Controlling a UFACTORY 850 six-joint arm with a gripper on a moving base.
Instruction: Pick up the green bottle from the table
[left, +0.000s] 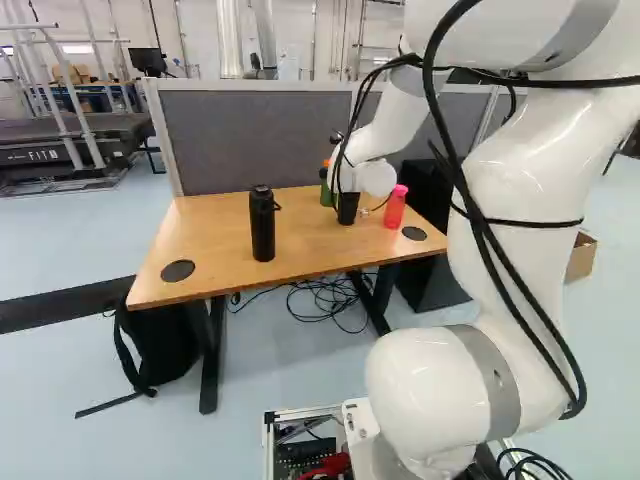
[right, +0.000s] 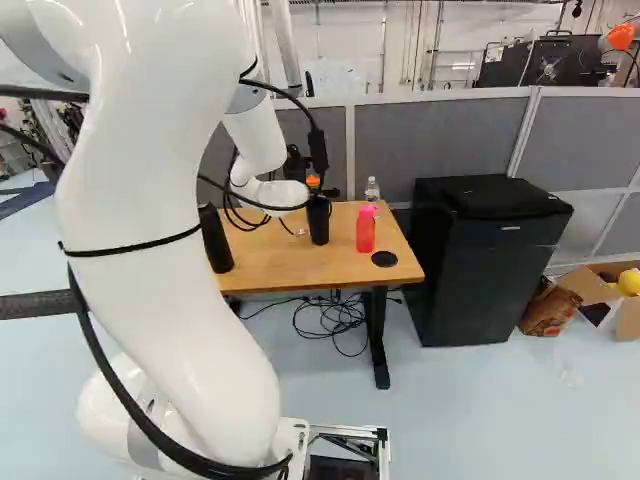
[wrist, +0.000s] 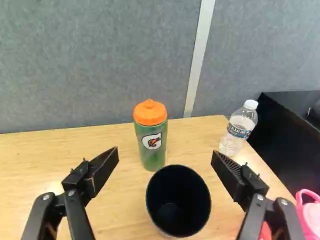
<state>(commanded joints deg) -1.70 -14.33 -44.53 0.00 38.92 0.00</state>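
Left base view: On the wooden table (left: 215, 232), the green bottle (left: 327, 190) stands just beside the black cup (left: 348, 208) and slightly beyond it; a black flask (left: 262, 225) is well apart from that cup, across the tabletop.

Right base view: The bottle's orange lid (right: 313, 182) shows behind the cup. The pink bottle (right: 366, 232) stands near the cup, on the side toward the black cabinet (right: 490, 260).

Wrist view: My gripper (wrist: 165, 162) is spread wide, gripping nothing, the cup between and below its fingers, the green bottle just past it. I should clear the cup's rim, center on the bottle, advance until both pads flank its body below the lid, then close evenly. Dipping early could topple the cup. Its dark interior shows no contents; the lidded green bottle's are hidden. Beyond the cup, toward the cabinet, a capped clear bottle (wrist: 240, 129) appears to hold water.
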